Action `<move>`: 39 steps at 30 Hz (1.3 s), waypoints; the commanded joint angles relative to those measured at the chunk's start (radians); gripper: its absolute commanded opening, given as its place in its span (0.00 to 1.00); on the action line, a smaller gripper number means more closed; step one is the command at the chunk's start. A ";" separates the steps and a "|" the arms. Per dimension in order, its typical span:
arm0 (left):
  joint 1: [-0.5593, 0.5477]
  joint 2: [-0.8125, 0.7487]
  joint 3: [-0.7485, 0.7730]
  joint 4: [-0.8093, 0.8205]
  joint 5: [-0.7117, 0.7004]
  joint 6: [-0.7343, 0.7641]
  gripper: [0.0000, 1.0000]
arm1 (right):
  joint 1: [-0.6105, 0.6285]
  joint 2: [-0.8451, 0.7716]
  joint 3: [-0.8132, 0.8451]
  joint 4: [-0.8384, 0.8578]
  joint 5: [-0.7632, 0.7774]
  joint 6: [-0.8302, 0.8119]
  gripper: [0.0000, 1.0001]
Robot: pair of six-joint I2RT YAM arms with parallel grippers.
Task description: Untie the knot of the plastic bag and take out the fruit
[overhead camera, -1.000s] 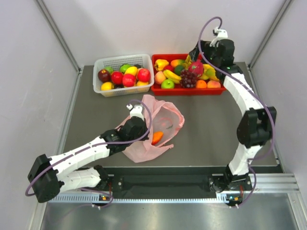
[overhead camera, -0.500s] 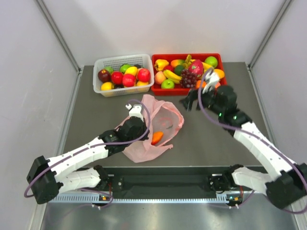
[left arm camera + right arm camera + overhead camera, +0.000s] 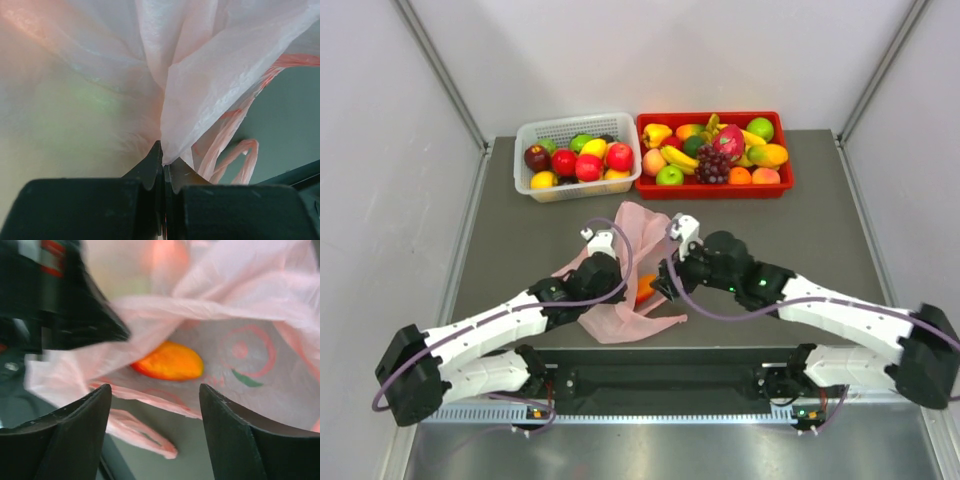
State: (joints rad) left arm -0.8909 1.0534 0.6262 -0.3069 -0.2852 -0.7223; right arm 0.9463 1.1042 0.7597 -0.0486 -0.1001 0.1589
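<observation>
Top external: right gripper (image 3: 154, 392) has swung from the tray (image 3: 718, 189) to the bag (image 3: 645, 222), jaws wide, facing the fruit (image 3: 170, 361). Left gripper (image 3: 163, 159) jaws pinch the bag. Knot apparently undone.

The plastic bag (image 3: 640, 224) lies crumpled on the table (image 3: 780, 240). The left gripper (image 3: 606, 268) is at the bag's left side, the right gripper (image 3: 670, 272) at its right, with 1 orange fruit (image 3: 645, 288) showing between them. Beyond the bag stand a white basket (image 3: 576, 119) and a red tray (image 3: 720, 190), both filled with fruit.

no readable text or numbers, plastic bag (image 3: 250, 300) print illegible
</observation>
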 commanded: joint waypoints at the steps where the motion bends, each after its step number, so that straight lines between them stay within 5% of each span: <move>1: -0.003 -0.052 -0.014 -0.004 -0.020 -0.034 0.00 | 0.009 0.139 0.039 0.068 0.053 -0.076 0.69; 5: -0.003 -0.073 -0.026 -0.027 -0.048 -0.039 0.00 | 0.012 0.249 0.050 0.108 0.033 -0.102 0.71; 12: -0.003 -0.058 -0.054 -0.031 -0.055 -0.055 0.00 | 0.034 0.393 0.092 0.138 0.049 -0.148 1.00; 24: -0.005 -0.069 -0.088 -0.024 -0.072 -0.065 0.00 | 0.117 0.545 0.227 0.064 0.103 -0.338 1.00; 39: -0.005 -0.093 -0.106 -0.009 -0.081 -0.063 0.00 | 0.080 0.649 0.227 0.003 0.109 -0.277 1.00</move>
State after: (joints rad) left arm -0.8864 0.9894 0.5190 -0.3599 -0.3492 -0.8135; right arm 1.0321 1.7237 0.9894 -0.0055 0.0029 -0.1196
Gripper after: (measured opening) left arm 0.012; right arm 0.996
